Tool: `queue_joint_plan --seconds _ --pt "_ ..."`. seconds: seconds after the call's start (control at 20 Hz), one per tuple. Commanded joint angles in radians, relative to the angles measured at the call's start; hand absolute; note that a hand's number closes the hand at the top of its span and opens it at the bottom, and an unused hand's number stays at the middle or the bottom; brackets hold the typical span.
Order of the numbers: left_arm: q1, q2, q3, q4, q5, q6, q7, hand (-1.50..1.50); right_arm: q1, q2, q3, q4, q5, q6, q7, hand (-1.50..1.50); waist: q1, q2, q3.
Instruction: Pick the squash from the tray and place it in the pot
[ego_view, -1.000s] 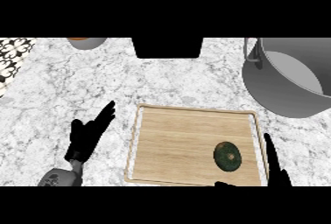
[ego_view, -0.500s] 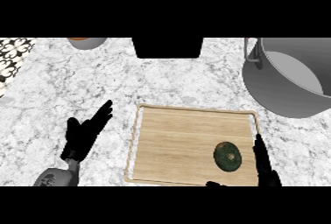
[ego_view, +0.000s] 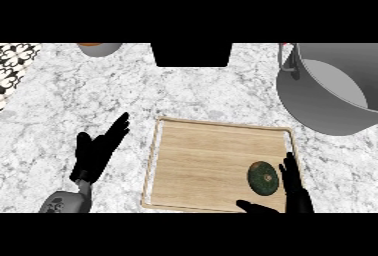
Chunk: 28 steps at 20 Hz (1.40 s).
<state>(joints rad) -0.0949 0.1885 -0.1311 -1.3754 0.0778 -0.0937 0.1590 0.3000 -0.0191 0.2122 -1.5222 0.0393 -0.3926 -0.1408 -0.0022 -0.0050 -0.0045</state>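
A dark green squash lies on the wooden tray, near the tray's right front corner. My right hand is open just to the right of it, fingers straight up along its side and the thumb reaching below it. The hand is close to the squash but I cannot tell if it touches. The large grey pot stands at the back right, beyond the tray's far right corner. Over the counter left of the tray rests my left hand, open, fingers pointing up and right.
A small bowl stands at the back left edge. A patterned surface shows at the far left. A dark block sits at the back centre. White marble counter lies between the tray and the pot.
My right hand has moved left and further in from the lower edge, closing in beside the squash. The left hand has stayed nearly still.
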Motion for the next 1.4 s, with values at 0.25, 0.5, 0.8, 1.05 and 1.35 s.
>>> queue_joint_plan --seconds 0.25,0.5,0.8,1.05,1.35 --pt "-0.018 -0.001 0.022 0.045 -0.014 -0.028 -0.039 0.0 -0.116 0.018 0.013 0.278 0.002 -0.038 -0.183 1.5 0.004 0.007 0.005" --pt "0.043 -0.004 0.012 0.004 -0.026 -0.016 -0.046 0.0 -0.129 0.018 -0.013 0.272 -0.096 -0.003 -0.267 1.5 0.009 0.006 0.006" --pt "0.026 -0.024 0.004 0.012 -0.039 -0.01 -0.047 0.0 -0.192 -0.121 -0.105 0.284 -0.151 0.078 -0.363 1.5 0.006 0.007 0.005" --pt "0.012 -0.022 -0.002 -0.008 -0.024 -0.023 -0.016 0.0 -0.199 -0.47 -0.18 0.259 -0.222 0.399 -0.347 1.5 0.029 0.02 0.013" --pt "0.014 -0.02 -0.008 -0.008 -0.022 -0.038 -0.027 0.0 -0.262 -0.716 -0.325 0.416 -0.327 0.684 -0.47 1.5 0.039 0.026 0.019"
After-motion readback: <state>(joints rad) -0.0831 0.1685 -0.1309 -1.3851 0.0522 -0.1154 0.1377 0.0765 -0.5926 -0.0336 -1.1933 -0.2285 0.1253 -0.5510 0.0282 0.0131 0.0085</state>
